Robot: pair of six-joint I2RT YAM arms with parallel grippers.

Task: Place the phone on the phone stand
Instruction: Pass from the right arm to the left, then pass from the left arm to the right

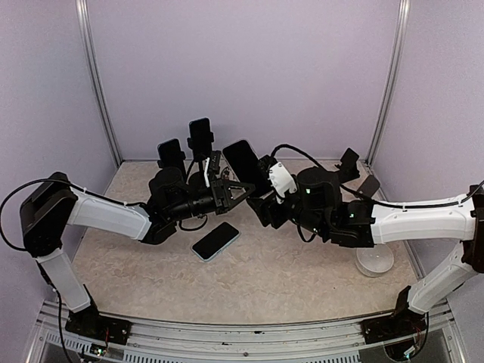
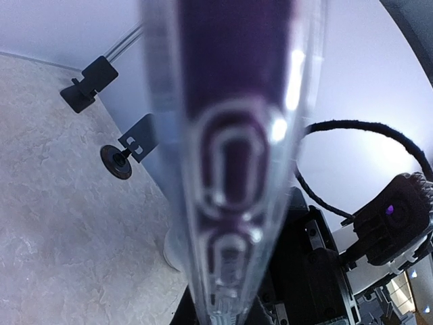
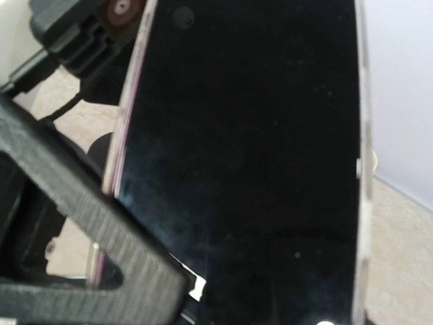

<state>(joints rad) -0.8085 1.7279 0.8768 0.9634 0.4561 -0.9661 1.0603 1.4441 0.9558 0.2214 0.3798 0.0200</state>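
A phone [image 1: 240, 162] with a dark screen and a clear case is held tilted in the air over the table's middle. My left gripper [image 1: 236, 189] is shut on its lower left edge. My right gripper [image 1: 263, 190] grips its lower end across the width. The left wrist view looks along the phone's [image 2: 230, 135] edge, purple under the clear case. In the right wrist view the phone's screen [image 3: 250, 156] fills the frame, and the left gripper's ridged finger [image 3: 101, 244] crosses its corner. Empty black phone stands [image 1: 349, 162] [image 1: 369, 185] are at the back right.
Another phone [image 1: 215, 240] lies flat on the table below the grippers. Two more phones [image 1: 171, 153] [image 1: 200, 136] sit upright on stands at the back. A white round bowl [image 1: 376, 261] stands under the right forearm. Walls close in the back and sides.
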